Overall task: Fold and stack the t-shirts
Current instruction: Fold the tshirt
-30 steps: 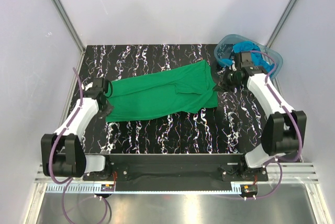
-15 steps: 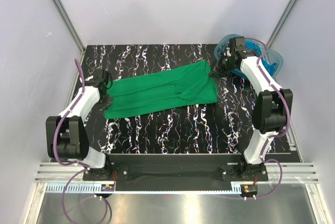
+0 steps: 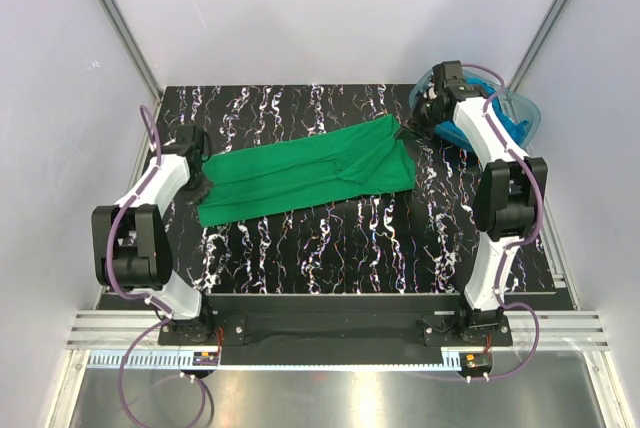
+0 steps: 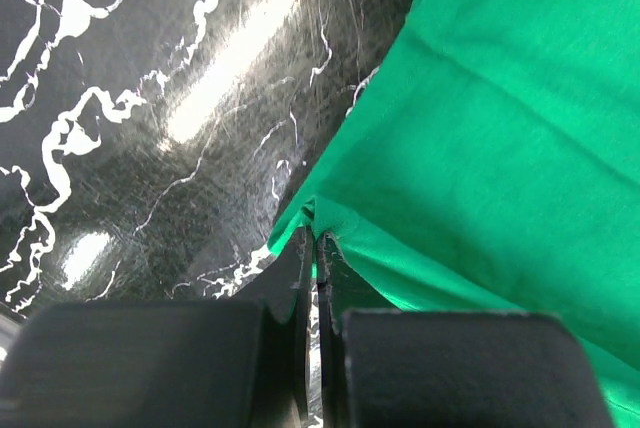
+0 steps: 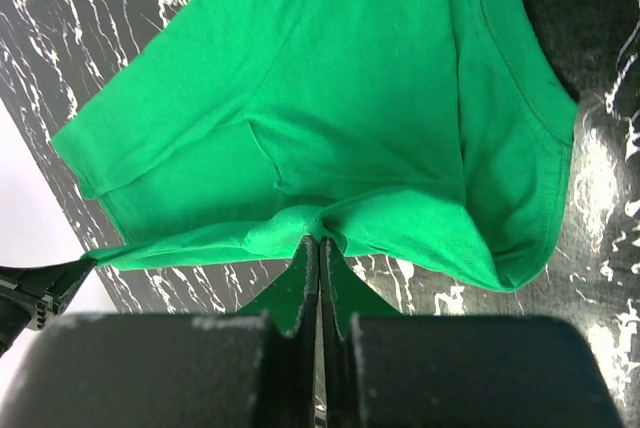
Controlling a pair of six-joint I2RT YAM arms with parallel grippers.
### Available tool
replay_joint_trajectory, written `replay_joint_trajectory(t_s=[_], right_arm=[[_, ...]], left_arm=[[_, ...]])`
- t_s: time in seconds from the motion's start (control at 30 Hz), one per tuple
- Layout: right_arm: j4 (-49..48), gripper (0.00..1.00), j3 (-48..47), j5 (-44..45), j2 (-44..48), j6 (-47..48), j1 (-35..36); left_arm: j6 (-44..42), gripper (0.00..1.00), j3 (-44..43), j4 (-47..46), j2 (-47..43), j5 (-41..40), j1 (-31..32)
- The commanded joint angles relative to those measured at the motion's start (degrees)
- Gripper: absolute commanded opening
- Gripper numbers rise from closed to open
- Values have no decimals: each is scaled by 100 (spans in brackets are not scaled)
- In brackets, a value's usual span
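Observation:
A bright green t-shirt [image 3: 300, 173] lies stretched lengthwise across the middle of the black marbled table [image 3: 330, 248]. My left gripper [image 3: 203, 170] is shut on its left edge; the left wrist view shows the cloth [image 4: 500, 128] pinched at the fingertips [image 4: 316, 238]. At the shirt's far right corner my right gripper [image 3: 408, 135] is shut on the green cloth [image 5: 330, 108], bunched at the fingertips [image 5: 320, 240]. A turquoise-blue t-shirt [image 3: 510, 126] lies in the tub behind the right arm, mostly hidden.
A clear blue-tinted plastic tub [image 3: 530, 113] stands at the table's back right corner. White walls with metal posts close in the table on three sides. The arm bases sit at the near edge.
Both grippers have moved toward the back of the table with the green shirt in them. The shirt has shifted back and is drawn narrower.

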State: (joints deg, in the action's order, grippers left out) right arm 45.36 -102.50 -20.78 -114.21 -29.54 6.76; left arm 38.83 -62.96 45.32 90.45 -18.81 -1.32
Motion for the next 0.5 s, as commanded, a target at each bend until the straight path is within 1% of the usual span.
replay_joint_trajectory(t_s=[0.0,0.33,0.47], right_arm=[[43,0,-428,-137,-92,18,62],[25,0,-833,-181,-488,-78,62],[-212,0,-824,-234,-611,-43,62]], left_arm=[[2,0,-331,-111,86,-211,-61],[-25,1,-726,-146,561,35,-96],[-60,1,-797,-164,684,-17,-96]])
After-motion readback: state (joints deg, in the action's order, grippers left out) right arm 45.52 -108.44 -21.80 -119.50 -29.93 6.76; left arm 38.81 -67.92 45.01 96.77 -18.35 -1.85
